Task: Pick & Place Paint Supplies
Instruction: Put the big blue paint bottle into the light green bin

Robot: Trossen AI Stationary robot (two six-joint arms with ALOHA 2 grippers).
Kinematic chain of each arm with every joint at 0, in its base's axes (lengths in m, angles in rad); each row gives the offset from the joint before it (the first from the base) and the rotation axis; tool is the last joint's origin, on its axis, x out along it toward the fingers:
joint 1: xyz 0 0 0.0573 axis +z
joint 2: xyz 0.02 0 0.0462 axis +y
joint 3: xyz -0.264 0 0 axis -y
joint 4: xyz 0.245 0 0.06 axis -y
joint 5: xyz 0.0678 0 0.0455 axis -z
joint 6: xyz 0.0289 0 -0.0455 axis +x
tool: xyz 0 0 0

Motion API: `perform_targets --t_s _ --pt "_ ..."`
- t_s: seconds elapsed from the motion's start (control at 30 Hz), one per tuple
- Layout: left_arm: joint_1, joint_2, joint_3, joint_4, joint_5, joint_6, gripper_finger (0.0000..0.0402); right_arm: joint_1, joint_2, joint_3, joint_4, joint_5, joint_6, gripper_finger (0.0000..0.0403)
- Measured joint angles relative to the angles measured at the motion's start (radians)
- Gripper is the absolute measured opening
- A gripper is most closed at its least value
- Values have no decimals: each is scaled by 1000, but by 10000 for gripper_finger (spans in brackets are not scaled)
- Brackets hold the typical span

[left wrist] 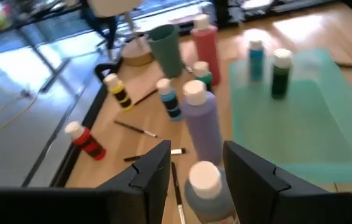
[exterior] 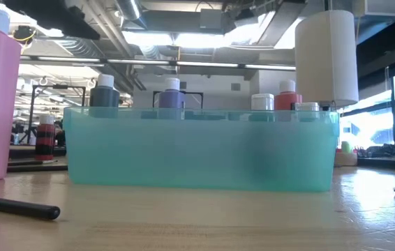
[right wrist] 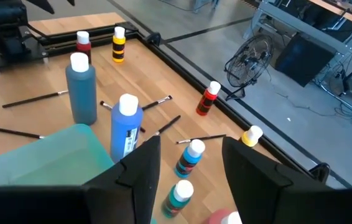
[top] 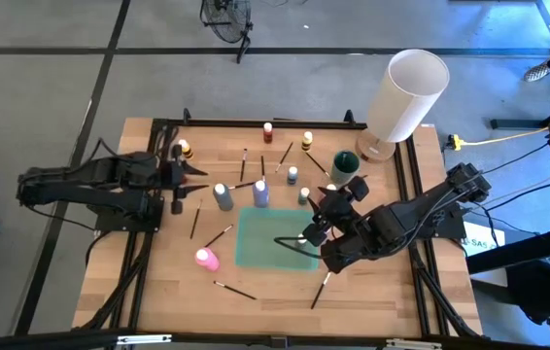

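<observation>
Bottles (top: 260, 192) and brushes (top: 219, 234) lie scattered on the desk (top: 158, 292) around an empty tray (top: 256, 248), awaiting collection. Left fingers (left wrist: 194, 177) stand open toward a grey bottle (left wrist: 206, 186); right fingers (right wrist: 185, 171) open, empty, near the tray's far-right corner.

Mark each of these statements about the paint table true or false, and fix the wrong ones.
1. The teal tray holds several bottles. False: seen from above, it is empty; the bottles stand around it.
2. The pink bottle stands beside the tray's edge on the left arm's side. True.
3. The left gripper has its fingers apart, with a grey-blue bottle between them. True.
4. The large white cylinder lies flat inside the tray. False: it stands at the table's far right corner.
5. The right gripper clamps a brush. False: its fingers are open and hold nothing.
</observation>
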Motion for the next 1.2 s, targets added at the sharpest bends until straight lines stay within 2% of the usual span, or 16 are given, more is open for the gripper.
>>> perform_targets --t_s 0.1,0.37,0.73,0.9,0.97,1.07,1.2 --pt "0 2 -21 5 -27 -83 143 11 0 -1 -1 0 3 174" --pt "0 1 14 -56 -28 -148 143 53 0 -1 -12 0 2 174" --pt "6 71 167 -428 -167 -624 143 78 0 -1 -12 8 2 174" --pt "37 147 171 -573 -164 -814 143 75 0 -1 -16 9 2 174" --pt "55 191 171 -624 -165 -833 143 75 0 -1 -16 9 2 174" --pt "83 256 171 -632 -155 -849 143 77 0 -1 -18 10 2 174" --pt "111 337 171 -618 -70 -924 143 78 0 -1 -34 11 2 174"
